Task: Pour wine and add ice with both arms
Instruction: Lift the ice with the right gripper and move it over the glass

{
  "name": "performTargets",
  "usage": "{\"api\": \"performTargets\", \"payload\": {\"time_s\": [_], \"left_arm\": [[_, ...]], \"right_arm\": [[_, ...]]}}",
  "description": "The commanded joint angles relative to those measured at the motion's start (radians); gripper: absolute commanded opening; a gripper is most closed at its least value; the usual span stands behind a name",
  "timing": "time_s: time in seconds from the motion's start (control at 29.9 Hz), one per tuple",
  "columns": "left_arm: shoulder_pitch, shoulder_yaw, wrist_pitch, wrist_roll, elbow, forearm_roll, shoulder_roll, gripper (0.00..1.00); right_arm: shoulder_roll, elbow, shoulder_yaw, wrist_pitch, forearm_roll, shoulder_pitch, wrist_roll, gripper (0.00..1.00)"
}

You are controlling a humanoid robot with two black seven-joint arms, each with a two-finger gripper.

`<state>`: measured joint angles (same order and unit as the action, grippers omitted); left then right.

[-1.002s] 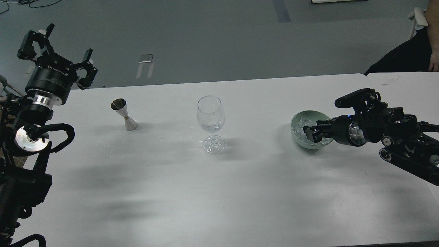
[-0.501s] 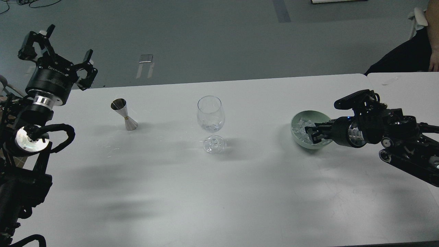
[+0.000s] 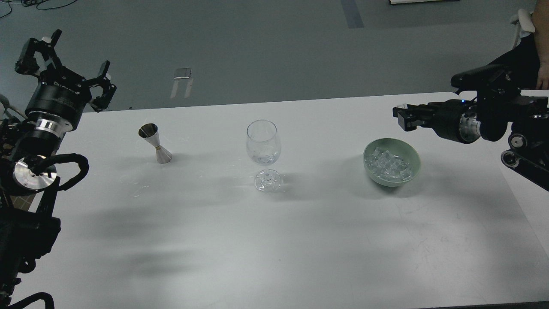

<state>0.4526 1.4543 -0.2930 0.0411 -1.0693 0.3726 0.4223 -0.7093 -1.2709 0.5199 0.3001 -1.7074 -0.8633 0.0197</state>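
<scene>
A clear wine glass (image 3: 263,143) stands upright mid-table, with a little clear wine (image 3: 263,160) at the bottom of its bowl. A pale green bowl (image 3: 414,154) to its right holds many clear ice cubes (image 3: 387,165). A steel jigger (image 3: 155,143) stands left of the glass. My right gripper (image 3: 402,118) hovers above and just behind the bowl, pointing left. Its dark fingers sit close together, and I cannot see whether a cube is between them. My left gripper (image 3: 64,64) is open and empty, raised beyond the table's far left corner.
The white table (image 3: 274,240) has a second table edge at the right (image 3: 506,98). A seated person (image 3: 514,64) is at the far right behind my right arm. Grey floor lies beyond the table.
My right gripper has lifted out of the ice bowl and moved up and back to the right. My left gripper shifted slightly left.
</scene>
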Motion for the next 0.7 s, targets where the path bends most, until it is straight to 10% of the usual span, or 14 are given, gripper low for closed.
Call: {"api": "performTargets", "payload": {"time_s": [0.0,0.67], "left_arm": [[0.006,0.0,0.0,-0.001,0.0,0.0,0.003,0.97],[-0.009,0.004,-0.006,0.0,0.0,-0.001,0.039,0.97]], "right_arm": [[0.048,-0.033,0.043,0.001,-0.003,-0.014,-0.007,0.08],[0.554,0.031,0.008,0.004,-0.106,-0.117,-0.063,0.06]]}}
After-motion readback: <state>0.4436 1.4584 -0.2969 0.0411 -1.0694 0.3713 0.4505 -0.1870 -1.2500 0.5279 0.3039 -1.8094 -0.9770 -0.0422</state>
